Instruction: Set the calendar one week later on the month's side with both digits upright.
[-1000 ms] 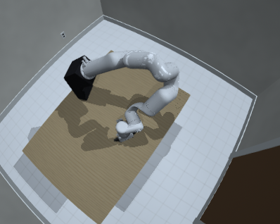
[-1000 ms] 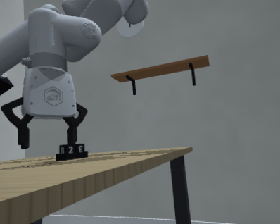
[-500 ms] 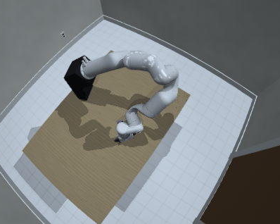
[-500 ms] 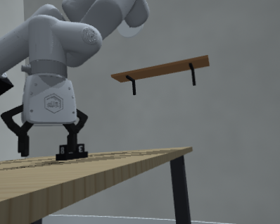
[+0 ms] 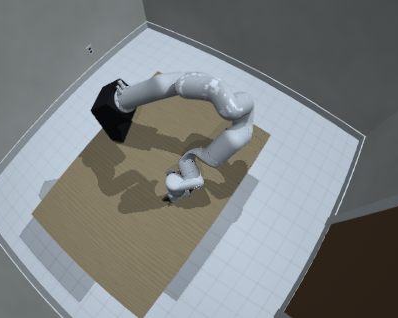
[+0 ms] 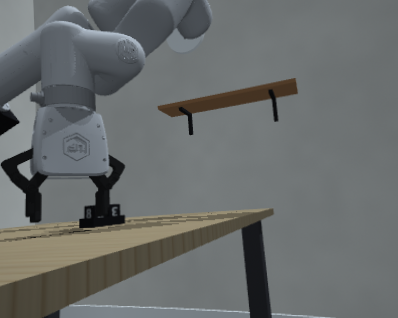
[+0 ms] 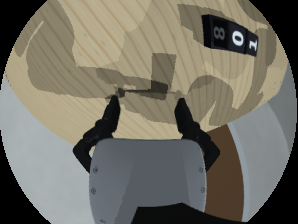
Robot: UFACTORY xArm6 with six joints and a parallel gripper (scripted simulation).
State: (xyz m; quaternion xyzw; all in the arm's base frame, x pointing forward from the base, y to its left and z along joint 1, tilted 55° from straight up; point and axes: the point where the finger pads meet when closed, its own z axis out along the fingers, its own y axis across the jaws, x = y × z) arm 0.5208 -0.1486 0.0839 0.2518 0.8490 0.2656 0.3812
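Exterior view: we are holding our end effector [image 6: 69, 210] [image 7: 148, 103] wide open and empty above the surface [image 6: 137, 255] [image 7: 135, 55] [image 5: 137, 240], maybe near the dark calendar [image 6: 102, 221] [image 7: 231, 36].

Exterior view: long black calendar tray [image 6: 102, 222] [image 7: 206, 31] on rectangular wooden table [image 5: 112, 250] [image 6: 137, 256] [image 7: 135, 42]. Row of black digit cubes [image 6: 89, 213] [image 7: 237, 38] in tray, side by side; one finger of the black-fingered gripper [image 5: 167, 199] [image 6: 68, 217] [image 7: 148, 99] in front of them. Wrist view: tray beyond fingertips, to picture right; 0 between 8 and 1. Brown wooden wall shelf [image 6: 232, 98] above and behind table. Black angular arm base [image 5: 119, 137] at table's edge, top view.
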